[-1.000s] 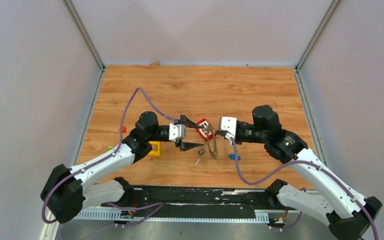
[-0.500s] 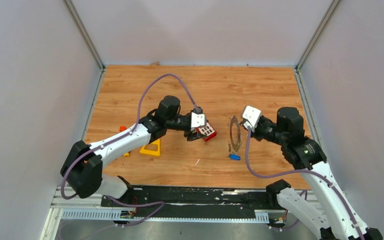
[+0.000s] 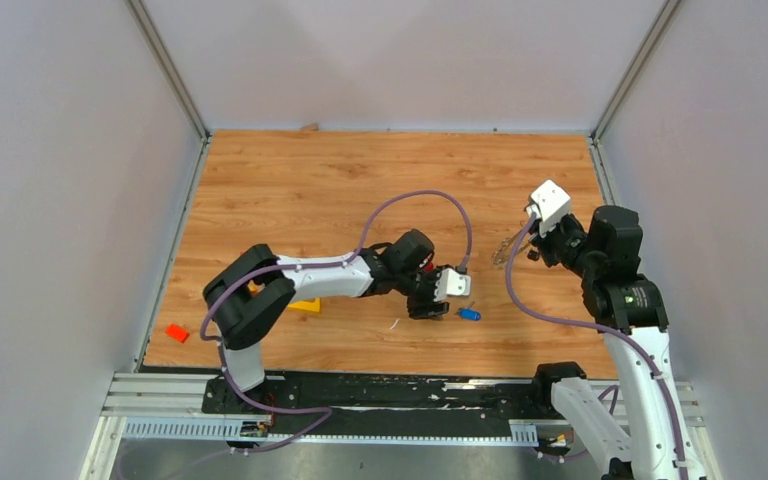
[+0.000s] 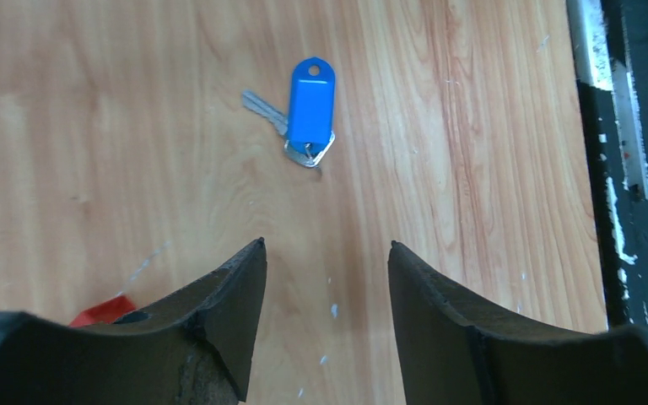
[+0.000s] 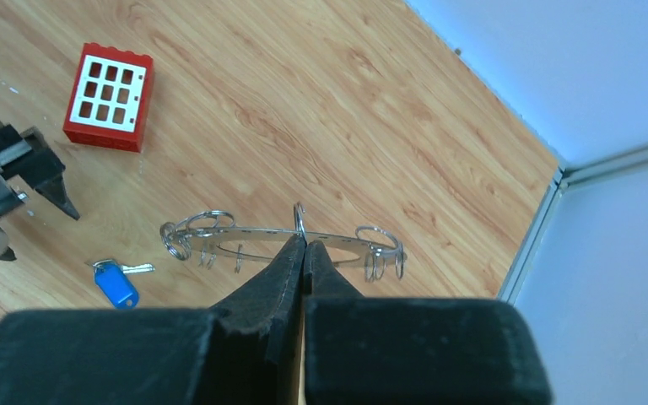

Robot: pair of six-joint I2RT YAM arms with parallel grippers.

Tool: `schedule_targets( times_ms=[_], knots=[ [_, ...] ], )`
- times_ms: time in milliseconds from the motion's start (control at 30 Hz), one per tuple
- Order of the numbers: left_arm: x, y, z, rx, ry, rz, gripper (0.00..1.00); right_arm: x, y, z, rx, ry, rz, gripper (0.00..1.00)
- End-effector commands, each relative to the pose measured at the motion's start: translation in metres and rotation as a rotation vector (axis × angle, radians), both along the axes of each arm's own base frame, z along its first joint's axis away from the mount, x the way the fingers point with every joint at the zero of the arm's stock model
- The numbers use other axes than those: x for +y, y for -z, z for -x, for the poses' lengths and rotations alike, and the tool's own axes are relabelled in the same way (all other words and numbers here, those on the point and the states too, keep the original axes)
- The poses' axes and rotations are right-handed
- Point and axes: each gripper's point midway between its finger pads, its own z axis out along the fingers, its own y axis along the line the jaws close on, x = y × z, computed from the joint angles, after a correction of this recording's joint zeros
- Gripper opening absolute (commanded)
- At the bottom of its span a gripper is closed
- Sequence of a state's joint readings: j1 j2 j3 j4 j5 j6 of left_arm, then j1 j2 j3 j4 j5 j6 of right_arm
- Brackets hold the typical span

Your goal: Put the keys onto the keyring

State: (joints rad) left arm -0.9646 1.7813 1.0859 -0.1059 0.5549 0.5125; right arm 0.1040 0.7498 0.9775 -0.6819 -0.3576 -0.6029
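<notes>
The blue-headed key (image 4: 312, 110) lies flat on the wooden table, its silvery blade pointing to the back right. It also shows in the top view (image 3: 469, 314) and the right wrist view (image 5: 118, 284). My left gripper (image 4: 326, 245) is open and empty, hanging low just short of this key; in the top view my left gripper (image 3: 436, 306) is just left of it. My right gripper (image 5: 304, 240) is shut on the rim of the keyring (image 5: 219, 229), held edge-on above the table at the right (image 3: 503, 250). The black-headed key is not in view.
A red block with white squares (image 5: 108, 95) lies behind my left gripper and is mostly hidden under the arm in the top view (image 3: 425, 264). A yellow triangular frame (image 3: 307, 301) sits beside the left arm. A small red bit (image 3: 175, 332) lies at the front left.
My left arm has swung right, from the red block to just beside the blue key. My right gripper has carried the keyring up and farther right.
</notes>
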Motion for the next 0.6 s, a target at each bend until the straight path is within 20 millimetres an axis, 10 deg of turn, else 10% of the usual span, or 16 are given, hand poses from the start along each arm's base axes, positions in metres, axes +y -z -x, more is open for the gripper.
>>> schedule_targets(
  times_ms=[0, 567],
  knots=[
    [-0.018, 0.006, -0.009, 0.004, -0.072, -0.02, 0.59, -0.01, -0.023, -0.001, -0.047, 0.05, -0.035, 0.0],
    [-0.046, 0.04, 0.004, 0.072, -0.148, -0.063, 0.52, -0.014, -0.008, -0.004, -0.016, 0.076, -0.058, 0.0]
  ],
)
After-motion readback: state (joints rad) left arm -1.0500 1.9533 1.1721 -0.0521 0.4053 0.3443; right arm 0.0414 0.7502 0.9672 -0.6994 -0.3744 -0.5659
